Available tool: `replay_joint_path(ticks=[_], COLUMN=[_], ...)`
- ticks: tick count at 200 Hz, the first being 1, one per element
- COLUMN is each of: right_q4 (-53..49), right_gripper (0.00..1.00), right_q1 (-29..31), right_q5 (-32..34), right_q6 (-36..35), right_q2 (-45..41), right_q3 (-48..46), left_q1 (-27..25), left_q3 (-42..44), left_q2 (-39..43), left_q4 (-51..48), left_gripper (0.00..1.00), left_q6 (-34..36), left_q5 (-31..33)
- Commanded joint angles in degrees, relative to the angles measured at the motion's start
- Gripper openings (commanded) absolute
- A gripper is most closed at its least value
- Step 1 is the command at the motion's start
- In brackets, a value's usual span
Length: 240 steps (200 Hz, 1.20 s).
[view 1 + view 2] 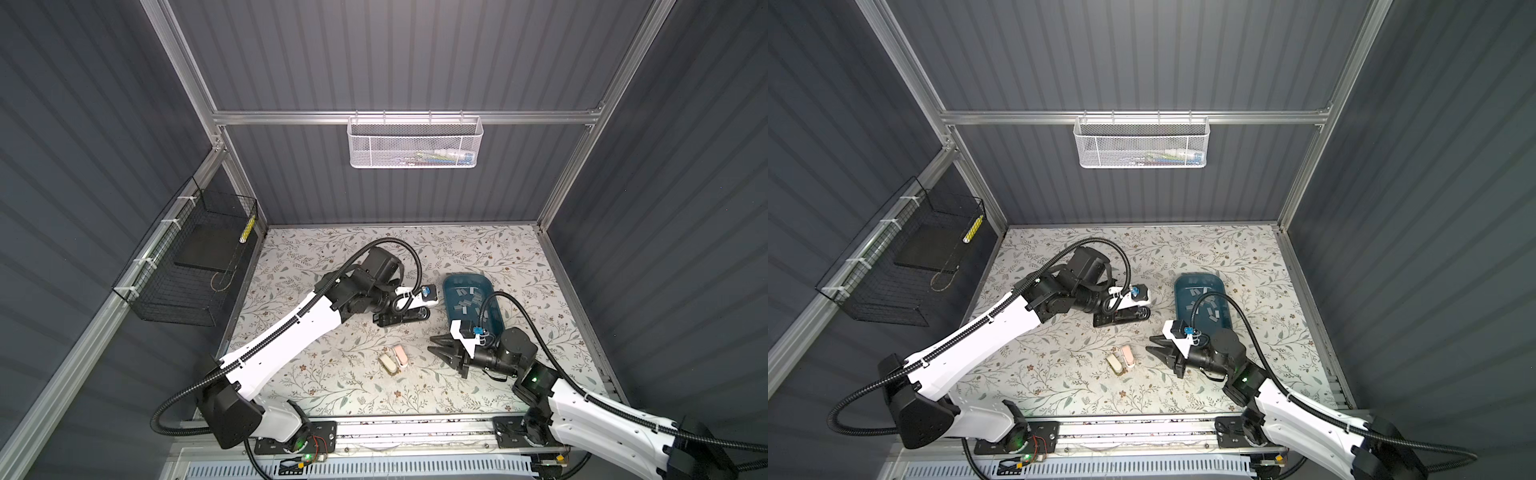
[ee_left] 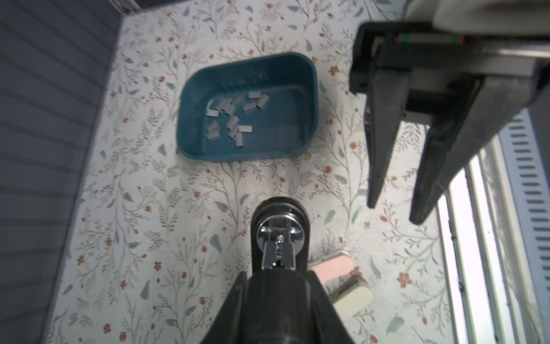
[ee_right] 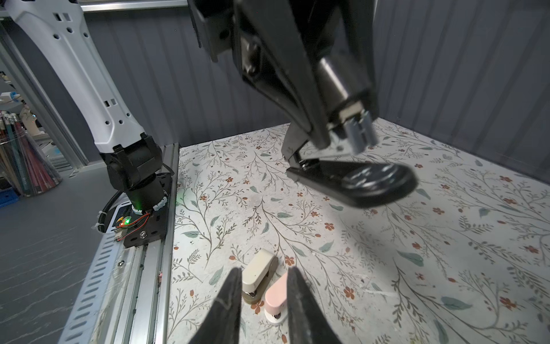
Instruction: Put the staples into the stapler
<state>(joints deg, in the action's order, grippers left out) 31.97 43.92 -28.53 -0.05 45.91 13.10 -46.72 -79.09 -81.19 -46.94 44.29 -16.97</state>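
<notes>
Left tool [image 2: 276, 280] clamps the stapler [image 1: 392, 320] aloft, hinged open to expose its channel; right tool [image 1: 430, 345], narrowly parted and empty, hovers at its 5 o'clock, staples [image 1: 467, 301] at 3 o'clock

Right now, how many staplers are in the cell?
3. Black stapler held by the left gripper, mid-table; beige stapler and pink stapler side by side nearer the front edge. None looks hidden.

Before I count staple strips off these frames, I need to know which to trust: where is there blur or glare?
Left wrist view: staples in the tray sharp, right gripper soft, rail blown out. Right wrist view: black stapler blurred. Both top views: evenly lit, staples tiny, cable across the tray.
</notes>
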Motion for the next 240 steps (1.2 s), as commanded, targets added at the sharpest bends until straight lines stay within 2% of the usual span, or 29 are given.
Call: replay_joint_path(ticks=[1, 20, 47, 74, 114, 153, 240], right_q4=[5.23, 5.01, 2.49, 2.94, 9.05, 9.09, 14.04], right_gripper=[0.32, 0.35, 0.37, 0.39, 0.39, 0.40, 0.43], right_q1=[0.30, 0.33, 0.37, 0.37, 0.46, 0.81, 1.96], right_q5=[-1.14, 0.74, 2.95, 2.70, -1.20, -1.35, -3.46], right_q6=[-1.40, -1.45, -2.21, -1.74, 0.23, 0.01, 0.23], right_q2=[-1.04, -3.32, -5.37, -5.15, -0.57, 6.72, 9.99], right_q3=[-0.80, -2.10, -2.82, -2.73, -2.16, 1.11, 1.16], left_q1=[-0.17, -0.20, -0.21, -0.45, -1.82, -1.82, -1.80], left_q3=[1.74, 2.29, 3.55, 5.86, 5.61, 7.15, 8.43], left_q2=[0.29, -0.64, 0.08, 0.62, -0.15, 2.53, 4.55], left_q4=[-2.53, -2.40, -2.41, -1.14, -2.45, -0.79, 0.53], left_gripper=[0.00, 0.00, 0.00, 0.00, 0.00, 0.00, 0.00], left_q6=[4.50, 5.00, 7.12, 8.06, 9.32, 9.27, 9.14], left_q5=[-4.85, -4.22, -9.58, -11.24, -12.23, -12.87, -15.08])
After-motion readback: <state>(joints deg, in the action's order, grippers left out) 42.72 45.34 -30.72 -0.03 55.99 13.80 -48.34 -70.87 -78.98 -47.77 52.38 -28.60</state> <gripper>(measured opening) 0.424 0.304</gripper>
